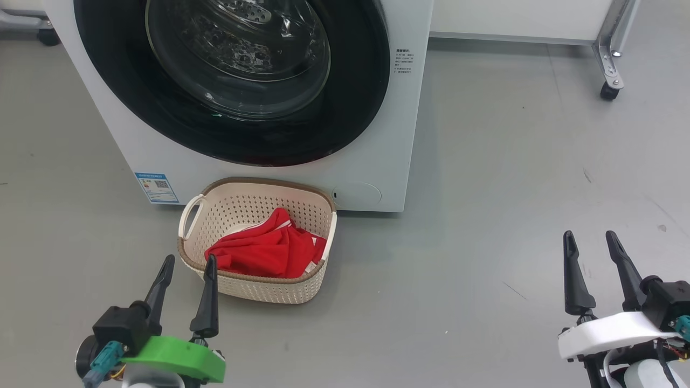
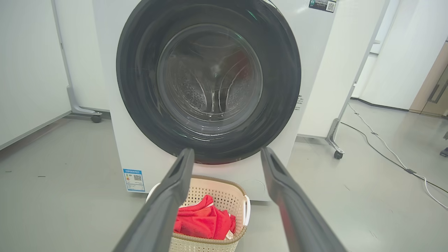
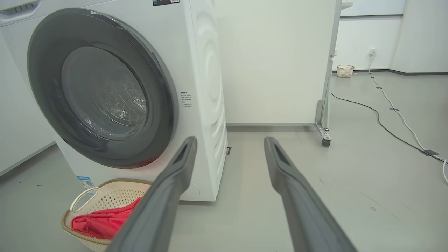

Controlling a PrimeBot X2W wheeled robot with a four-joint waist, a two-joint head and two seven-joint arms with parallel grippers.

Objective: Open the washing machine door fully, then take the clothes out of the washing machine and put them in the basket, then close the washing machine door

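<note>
Closing step looks finished: the washing machine door (image 1: 237,59) sits flush ahead of the left gripper (image 1: 190,260), clothes (image 1: 269,250) in the basket (image 1: 259,183) just beyond it. It and the right gripper (image 1: 590,235) stand fingers apart, empty. Next move: close both grippers.

The grey floor (image 1: 512,188) holds it all. The basket (image 1: 269,291) sits just ahead of the left end effector (image 1: 190,258), right in front of the big white washing machine (image 1: 372,161). Ahead of the right end effector (image 1: 590,234) the floor has small dark marks (like scuffs), then a stand's wheel (image 1: 609,91) and, farther off, cables (image 3: 393,109).
</note>
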